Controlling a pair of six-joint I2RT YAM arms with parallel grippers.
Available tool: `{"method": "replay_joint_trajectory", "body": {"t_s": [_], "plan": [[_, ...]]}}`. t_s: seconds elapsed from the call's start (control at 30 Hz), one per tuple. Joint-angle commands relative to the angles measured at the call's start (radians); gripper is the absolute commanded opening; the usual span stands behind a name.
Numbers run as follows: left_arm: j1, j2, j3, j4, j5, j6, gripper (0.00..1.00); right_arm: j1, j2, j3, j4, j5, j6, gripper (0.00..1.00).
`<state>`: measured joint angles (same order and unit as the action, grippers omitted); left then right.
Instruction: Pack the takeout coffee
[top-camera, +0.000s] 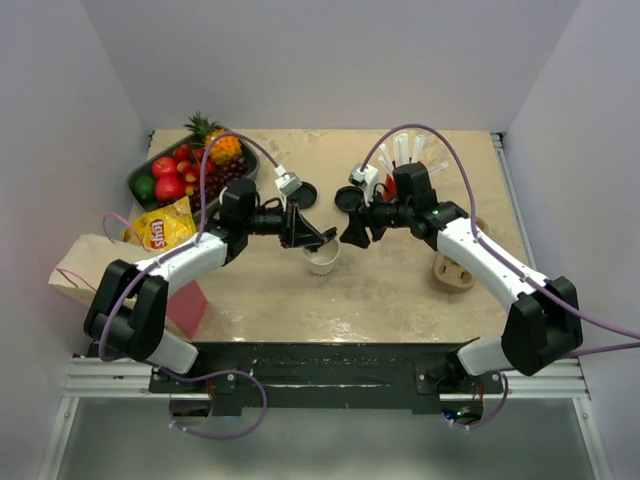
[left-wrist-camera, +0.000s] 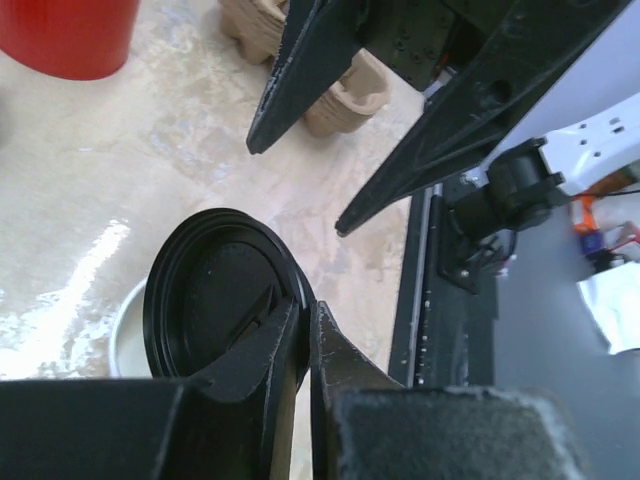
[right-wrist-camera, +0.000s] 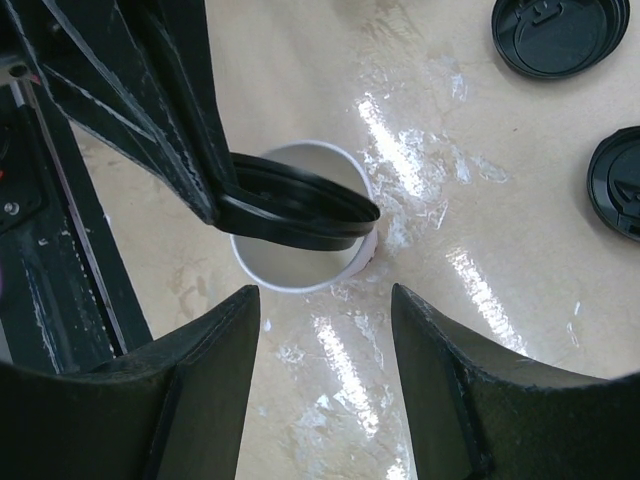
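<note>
The white paper cup (top-camera: 323, 261) stands upright on the table between the two grippers, also seen in the right wrist view (right-wrist-camera: 292, 272). My left gripper (top-camera: 312, 236) is shut on the rim of a black lid (left-wrist-camera: 212, 298) and holds it tilted just above the cup's mouth. That lid (right-wrist-camera: 300, 207) covers the far part of the cup's opening. In the left wrist view the cup (left-wrist-camera: 126, 342) peeks out below the lid, whose rim is pinched at my left gripper (left-wrist-camera: 306, 318). My right gripper (top-camera: 355, 233) is open, nothing between its fingers, and hovers (right-wrist-camera: 325, 292) beside the cup.
Two spare black lids (right-wrist-camera: 558, 35) (right-wrist-camera: 617, 182) lie on the table behind the cup. A red cup of straws (top-camera: 402, 162) and a cardboard cup carrier (top-camera: 452, 270) stand at the right. A fruit tray (top-camera: 150, 170), a chips bag (top-camera: 165, 228) and a paper bag (top-camera: 95, 265) are at the left.
</note>
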<state>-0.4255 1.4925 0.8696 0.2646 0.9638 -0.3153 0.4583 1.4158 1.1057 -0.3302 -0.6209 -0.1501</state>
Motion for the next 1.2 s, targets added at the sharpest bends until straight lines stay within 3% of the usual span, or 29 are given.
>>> {"method": "replay_joint_trajectory", "body": {"t_s": [0.0, 0.13, 0.23, 0.87, 1.17], "plan": [[0.027, -0.011, -0.076, 0.332, 0.128, -0.324, 0.13, 0.003, -0.04, 0.002, -0.009, 0.0, -0.019, 0.59], [0.047, 0.012, -0.179, 0.602, 0.135, -0.55, 0.14, 0.005, -0.032, -0.023, 0.019, -0.011, 0.003, 0.59], [0.05, 0.02, -0.219, 0.668, 0.118, -0.643, 0.15, 0.003, -0.012, -0.027, 0.031, -0.023, 0.007, 0.59], [0.08, 0.146, -0.211, 0.935, 0.018, -0.964, 0.16, 0.0, 0.046, -0.04, 0.079, -0.028, 0.069, 0.59], [0.06, 0.161, -0.214, 0.952, -0.022, -1.002, 0.17, -0.018, 0.029, -0.044, 0.043, -0.049, 0.07, 0.59]]}}
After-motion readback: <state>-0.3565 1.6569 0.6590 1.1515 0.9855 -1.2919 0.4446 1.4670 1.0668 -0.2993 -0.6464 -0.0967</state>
